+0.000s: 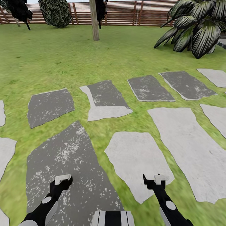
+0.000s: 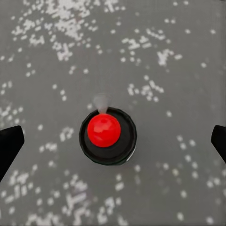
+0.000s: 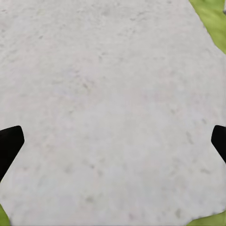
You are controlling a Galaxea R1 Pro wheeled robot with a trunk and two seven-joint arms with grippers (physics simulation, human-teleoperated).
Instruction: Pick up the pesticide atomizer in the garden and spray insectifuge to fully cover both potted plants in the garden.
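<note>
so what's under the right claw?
A pale grey stepping stone lies beneath the right claw, with grass at its edges. Whatever lies under the stone is covered.

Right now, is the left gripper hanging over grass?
No, the left gripper hangs over a dark grey speckled stepping stone, with the lawn off to the sides.

The head camera looks forward and down from above both arms, across stepping stones [image 1: 106,100] and lawn [image 1: 56,53] to the far fence [image 1: 125,12]. Each wrist camera faces straight down between widely parted fingertips, close over paving: the left over the dark speckled slab [image 1: 72,169] [image 2: 165,56], the right over the pale slab [image 1: 135,160] [image 3: 113,103].
</note>
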